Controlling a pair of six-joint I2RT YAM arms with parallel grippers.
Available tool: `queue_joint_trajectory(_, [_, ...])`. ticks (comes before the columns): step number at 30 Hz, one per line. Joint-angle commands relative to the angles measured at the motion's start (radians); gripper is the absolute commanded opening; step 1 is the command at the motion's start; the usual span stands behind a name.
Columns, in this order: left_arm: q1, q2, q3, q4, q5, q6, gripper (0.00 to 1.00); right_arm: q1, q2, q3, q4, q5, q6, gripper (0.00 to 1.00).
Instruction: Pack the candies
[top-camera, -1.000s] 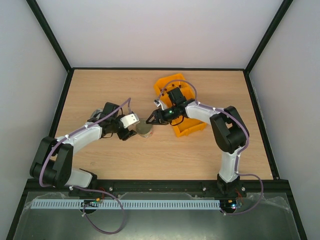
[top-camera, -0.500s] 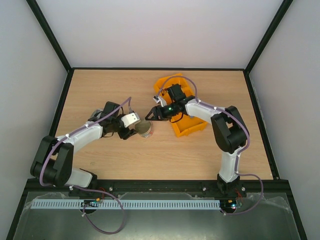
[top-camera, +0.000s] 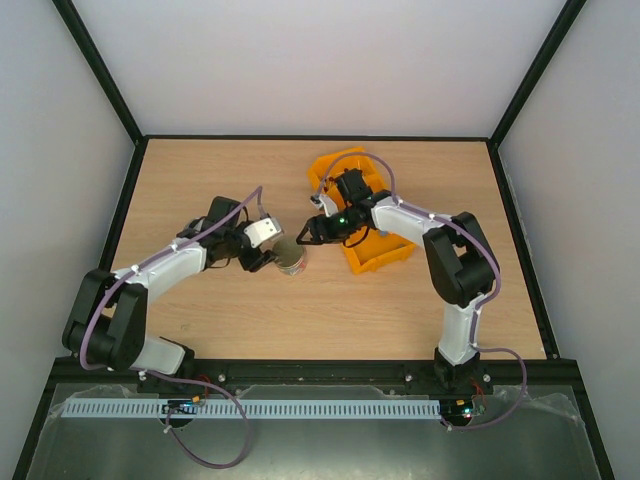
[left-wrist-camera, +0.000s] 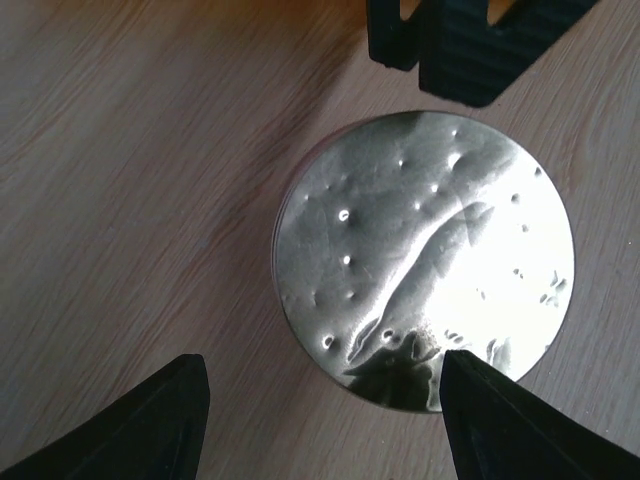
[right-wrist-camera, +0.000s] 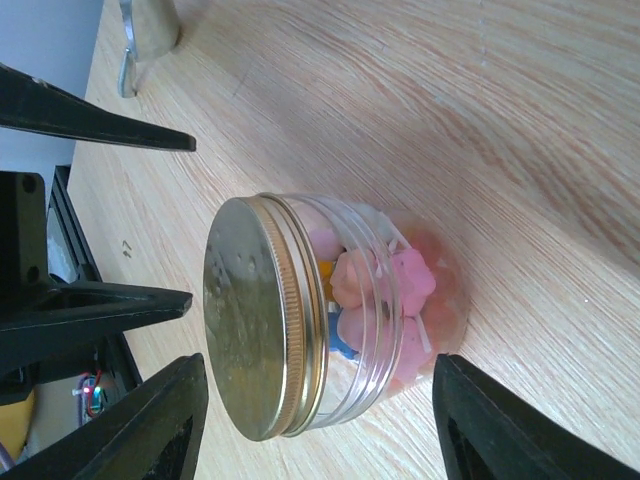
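Right, my left gripper (left-wrist-camera: 322, 362) hangs over the round gold-coloured metal lid (left-wrist-camera: 420, 240) with its jaws spread wide and gripping nothing; one fingertip (left-wrist-camera: 480, 400) overlaps the lid's rim in the left wrist view, and I cannot tell whether it touches. My right gripper (right-wrist-camera: 318, 365) is likewise wide open, its black fingers standing off either side of the short clear plastic jar (right-wrist-camera: 370, 345) that the lid closes. The candies (right-wrist-camera: 400, 280), pink, yellow and blue lumps, sit inside that jar, upright on the light wooden table (top-camera: 220, 180) near the orange plastic bin (top-camera: 380, 255).
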Motion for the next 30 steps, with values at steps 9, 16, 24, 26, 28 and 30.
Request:
queue_joint_trajectory(9, [-0.018,0.022,0.039,0.004,0.027,-0.019,0.65,0.008,0.075,0.059,-0.065,-0.035,-0.027,0.54])
queue_joint_trajectory(16, [0.023,-0.026,0.040,-0.092,0.106,0.042,0.66,0.004,0.080,0.066,-0.082,0.010,-0.028,0.35])
queue_joint_trajectory(24, [0.064,-0.059,-0.006,-0.154,0.117,0.148,0.69,-0.003,0.073,0.061,-0.087,0.008,-0.039,0.33])
queue_joint_trajectory(26, [0.058,-0.035,0.004,-0.141,0.113,0.131,0.67,-0.004,0.075,0.060,-0.087,0.010,-0.039,0.33])
queue_joint_trajectory(28, [0.043,-0.008,0.016,-0.124,0.106,0.117,0.66,-0.004,0.079,0.063,-0.086,0.009,-0.038,0.33])
queue_joint_trajectory(30, [0.023,0.018,0.030,-0.119,0.096,0.113,0.65,-0.004,0.080,0.065,-0.086,0.004,-0.037,0.33])
